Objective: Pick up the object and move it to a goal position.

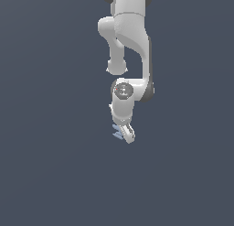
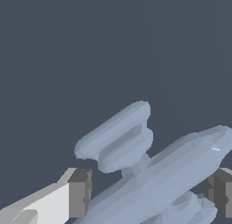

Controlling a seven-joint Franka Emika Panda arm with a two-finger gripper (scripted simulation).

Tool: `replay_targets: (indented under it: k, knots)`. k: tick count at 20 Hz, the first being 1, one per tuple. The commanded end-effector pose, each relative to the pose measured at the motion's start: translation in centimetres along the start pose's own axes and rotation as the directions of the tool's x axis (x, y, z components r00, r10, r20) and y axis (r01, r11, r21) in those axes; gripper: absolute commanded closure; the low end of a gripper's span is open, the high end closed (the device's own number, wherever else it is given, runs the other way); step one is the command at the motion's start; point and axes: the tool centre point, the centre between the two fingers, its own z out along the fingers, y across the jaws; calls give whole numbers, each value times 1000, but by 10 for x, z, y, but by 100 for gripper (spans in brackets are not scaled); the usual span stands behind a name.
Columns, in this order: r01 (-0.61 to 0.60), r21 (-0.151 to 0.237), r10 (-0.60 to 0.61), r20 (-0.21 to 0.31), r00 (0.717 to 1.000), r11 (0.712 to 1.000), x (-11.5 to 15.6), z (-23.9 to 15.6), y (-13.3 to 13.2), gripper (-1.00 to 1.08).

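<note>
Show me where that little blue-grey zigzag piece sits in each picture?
Exterior view: the zigzag piece is small, at the tip of the white gripper, just below the picture's middle.
Wrist view: the zigzag piece looms large between the two grey fingertips.
Shared landmark: the gripper holding it.

Simulator render: featureless dark grey-blue backdrop (image 1: pixel 45 129), no room features.

No readable text, labels, brand marks, numbers or signs appear anywhere in either view; every rendered surface is plain and unmarked.
</note>
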Motion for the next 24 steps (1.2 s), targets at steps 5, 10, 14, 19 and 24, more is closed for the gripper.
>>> replay_targets:
  k: [5,10,14,19,24]
  knots:
    - [1,-1,-1,-1,1000,1000,-32,-26,-42,108]
    - [1,-2,-1,-1,1000,1000,-59,-49,-80,108]
    - [1,-3,-1,0,1000,1000,-77,-64,-107,108]
    - [1,-3,-1,0,1000,1000,-92,-77,-129,108]
    - [1,-3,-1,1,1000,1000,-100,-84,-142,108]
